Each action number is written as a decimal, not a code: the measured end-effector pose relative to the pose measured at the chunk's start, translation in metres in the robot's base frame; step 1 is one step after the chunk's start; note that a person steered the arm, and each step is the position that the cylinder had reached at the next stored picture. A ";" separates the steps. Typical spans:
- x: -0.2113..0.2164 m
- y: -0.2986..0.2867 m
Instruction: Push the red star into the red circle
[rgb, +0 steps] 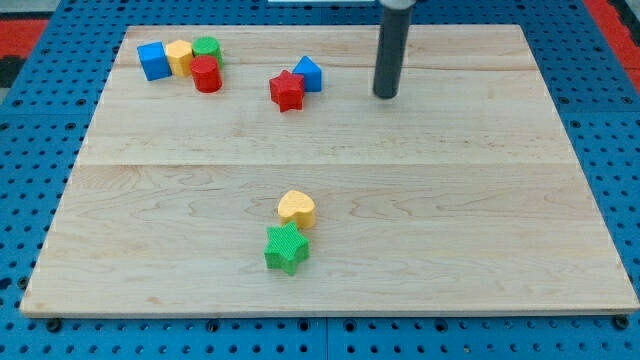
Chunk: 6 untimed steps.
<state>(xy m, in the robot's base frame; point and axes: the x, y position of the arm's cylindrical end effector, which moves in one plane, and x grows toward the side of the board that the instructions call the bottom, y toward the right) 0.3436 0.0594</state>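
Note:
The red star (287, 90) lies near the view's top, left of centre, touching a blue triangular block (309, 73) at its upper right. The red circle (207, 75) stands further to the view's left, in a cluster with other blocks. My tip (386, 95) rests on the board to the right of the red star, roughly a hundred pixels away, with the blue triangular block between them and slightly higher. The tip touches no block.
Beside the red circle at the top left are a blue cube (153, 60), a yellow block (179, 56) and a green circle (207, 47). A yellow heart (296, 208) and a green star (286, 248) sit together low in the middle of the wooden board (480, 200).

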 end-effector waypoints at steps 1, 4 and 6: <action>-0.004 -0.069; -0.017 -0.178; 0.013 -0.084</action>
